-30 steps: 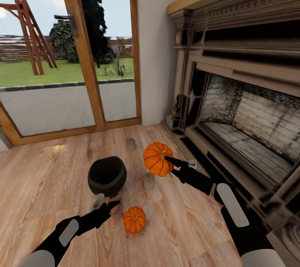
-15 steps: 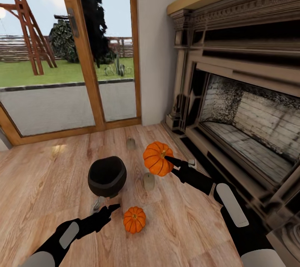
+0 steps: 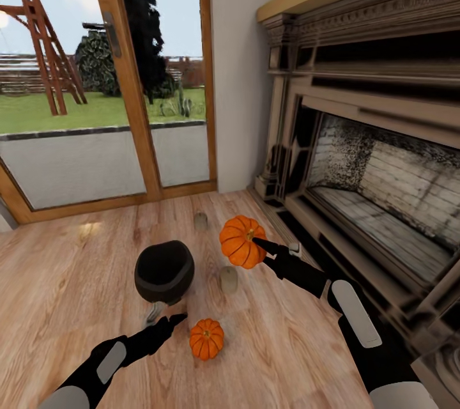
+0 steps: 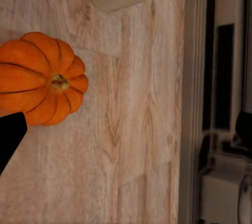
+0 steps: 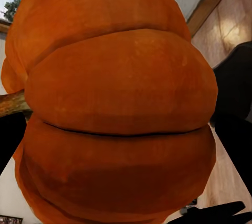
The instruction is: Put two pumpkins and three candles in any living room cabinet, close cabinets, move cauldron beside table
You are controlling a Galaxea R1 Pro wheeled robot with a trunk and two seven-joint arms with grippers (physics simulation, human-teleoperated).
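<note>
While my right claw (image 3: 259,248) pinches the larger pumpkin (image 3: 241,241) above the floor (image 3: 64,268), my left claw (image 3: 167,318) sits spread between the cauldron (image 3: 164,270) and the smaller pumpkin (image 3: 206,338); two candles (image 3: 228,278) stand nearby.

On the wooden floor (image 3: 57,268), the cauldron (image 3: 164,270) sits to the left, with the smaller pumpkin (image 3: 206,339) nearer the robot and to its right. One candle (image 3: 228,279) stands just right of the cauldron, another candle (image 3: 200,221) farther back toward the glass door (image 3: 96,140). The larger pumpkin (image 3: 241,241) is held off the floor just right of the nearer candle, and the fireplace (image 3: 377,204) runs along the right side.
</note>
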